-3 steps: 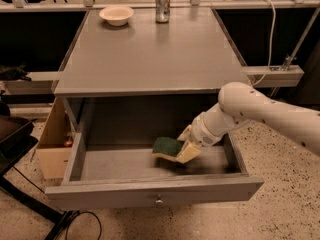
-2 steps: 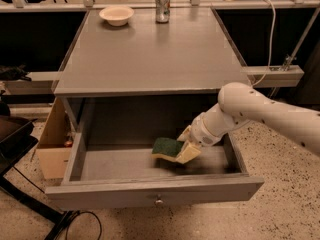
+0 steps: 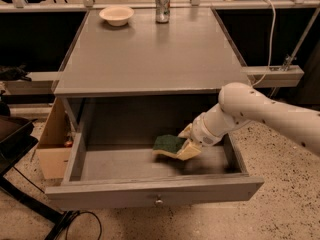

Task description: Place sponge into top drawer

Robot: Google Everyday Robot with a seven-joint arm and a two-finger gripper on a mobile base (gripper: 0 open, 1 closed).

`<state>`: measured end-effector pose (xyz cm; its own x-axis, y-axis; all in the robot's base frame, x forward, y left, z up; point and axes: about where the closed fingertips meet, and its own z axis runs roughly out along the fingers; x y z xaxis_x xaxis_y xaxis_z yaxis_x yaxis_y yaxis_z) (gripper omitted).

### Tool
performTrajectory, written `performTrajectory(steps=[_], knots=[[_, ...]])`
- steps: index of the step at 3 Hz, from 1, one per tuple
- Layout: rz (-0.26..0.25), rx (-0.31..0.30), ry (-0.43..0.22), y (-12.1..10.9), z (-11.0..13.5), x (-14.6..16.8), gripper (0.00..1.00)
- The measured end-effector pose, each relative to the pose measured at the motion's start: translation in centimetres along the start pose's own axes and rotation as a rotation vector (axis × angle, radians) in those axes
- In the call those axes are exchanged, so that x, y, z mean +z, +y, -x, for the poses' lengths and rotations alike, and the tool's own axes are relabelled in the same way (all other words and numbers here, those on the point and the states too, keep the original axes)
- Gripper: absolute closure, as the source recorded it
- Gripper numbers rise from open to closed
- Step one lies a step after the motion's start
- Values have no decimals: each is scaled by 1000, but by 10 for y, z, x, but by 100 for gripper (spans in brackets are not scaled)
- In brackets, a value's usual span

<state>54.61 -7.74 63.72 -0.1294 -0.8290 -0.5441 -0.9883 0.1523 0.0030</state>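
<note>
Sponge (image 3: pixel 169 144): low in the open drawer (image 3: pixel 120 165), right of middle.
Tool (image 3: pixel 189 147): opening at its right end.
Risk: I'd worry the foam clings on release and rides out with it.

Inside the open top drawer (image 3: pixel 150 194), right of centre, the pincer (image 3: pixel 185 144) is releasing the sponge (image 3: pixel 168 143).

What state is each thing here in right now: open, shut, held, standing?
top drawer: pulled open.
sponge: being released inside the drawer, green side up.
gripper: inside the drawer, opening at the sponge's right end.
bowl: upright on the cabinet top.
can: upright on the cabinet top.
</note>
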Motion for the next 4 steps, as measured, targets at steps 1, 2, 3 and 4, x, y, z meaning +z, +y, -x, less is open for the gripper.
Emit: performTrajectory(steps=[1,2,3,4], knots=[[0,0,0,0,0,0,0],[0,0,0,0,0,0,0],[24,-43,-23,3,16,-23,0],[41,-168,-54,16,58,-123,0]])
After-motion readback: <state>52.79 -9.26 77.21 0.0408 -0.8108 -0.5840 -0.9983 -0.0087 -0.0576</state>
